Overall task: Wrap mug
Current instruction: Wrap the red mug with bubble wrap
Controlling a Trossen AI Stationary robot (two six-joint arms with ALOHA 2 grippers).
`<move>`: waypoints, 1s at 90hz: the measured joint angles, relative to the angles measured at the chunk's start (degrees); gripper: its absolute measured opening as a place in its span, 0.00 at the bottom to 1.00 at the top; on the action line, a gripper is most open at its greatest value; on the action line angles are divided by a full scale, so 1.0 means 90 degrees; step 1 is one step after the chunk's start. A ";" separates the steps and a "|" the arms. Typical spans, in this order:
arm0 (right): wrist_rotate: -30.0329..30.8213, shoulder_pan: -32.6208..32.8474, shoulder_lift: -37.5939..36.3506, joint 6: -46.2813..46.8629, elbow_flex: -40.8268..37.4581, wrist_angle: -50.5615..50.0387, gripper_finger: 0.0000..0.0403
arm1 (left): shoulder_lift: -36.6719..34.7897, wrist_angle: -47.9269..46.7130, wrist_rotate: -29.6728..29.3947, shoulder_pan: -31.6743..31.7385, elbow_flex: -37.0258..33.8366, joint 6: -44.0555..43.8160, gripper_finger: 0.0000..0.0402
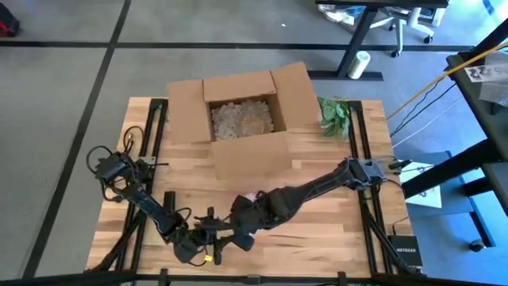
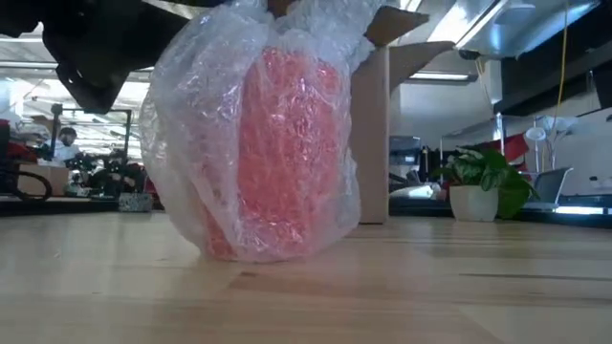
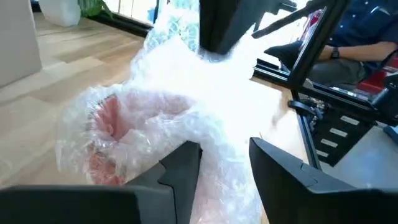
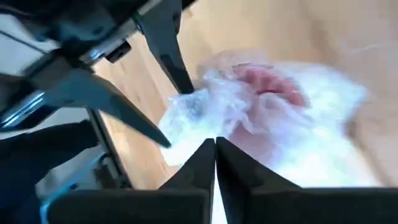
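A light wooden bench is set in a room with a smooth grey floor, and desks and shelving are seen beyond it. Near the bench's front edge, left of centre, a red mug is seen swathed in bubble wrap; it stands upright on the wood, its long axis vertical, with the wrap gathered loosely above it. The right gripper is held over the bundle, its jaws closed together with wrap just beyond their tips; whether wrap is pinched cannot be told. The left gripper is placed just beside the bundle, its jaws parted, wrap lying between them. Farther back, an open cardboard box of crumpled filling is seen, and a small potted plant to its right.
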 joint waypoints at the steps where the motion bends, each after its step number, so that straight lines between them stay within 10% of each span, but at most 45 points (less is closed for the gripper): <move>1: 0.0085 0.0024 0.0000 0.0026 0.0053 -0.0094 0.00 | 0.0000 -0.0001 0.0000 0.0000 0.0000 0.0000 0.32; 34: 0.0686 0.0617 -0.0094 0.1652 -0.0406 -0.1737 0.00 | 0.0007 0.0117 0.0022 0.0000 -0.0013 0.0018 0.32; 90: 0.0224 0.0070 -0.0051 -0.0138 -0.1157 0.1397 0.00 | -0.0025 0.0142 0.0091 0.0042 -0.0015 0.0138 0.32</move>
